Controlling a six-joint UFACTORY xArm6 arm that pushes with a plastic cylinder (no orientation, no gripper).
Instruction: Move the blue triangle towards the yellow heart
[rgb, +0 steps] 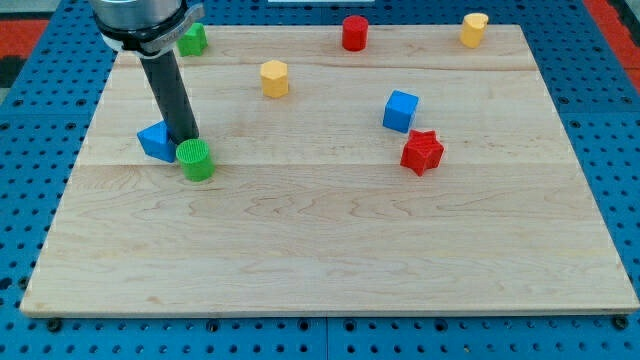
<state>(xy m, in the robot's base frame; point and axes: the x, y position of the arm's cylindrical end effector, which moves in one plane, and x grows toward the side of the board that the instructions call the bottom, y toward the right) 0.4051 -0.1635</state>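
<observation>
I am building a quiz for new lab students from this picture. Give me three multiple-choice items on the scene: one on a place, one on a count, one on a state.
1. Where does the yellow heart sit?
A. near the view's top right corner
B. at the view's bottom left
C. beside the red star

2. How many green blocks lie on the wooden board?
A. one
B. two
C. four

3. How does my tip stand to the blue triangle?
A. far off, by the blue cube
B. close against its right side as viewed
C. out of view

Answers: 1 A, since the heart lies at the board's top right; 2 B, the green cylinder near my tip and a green block at the top left; 3 B, the rod comes down right next to the triangle.
</observation>
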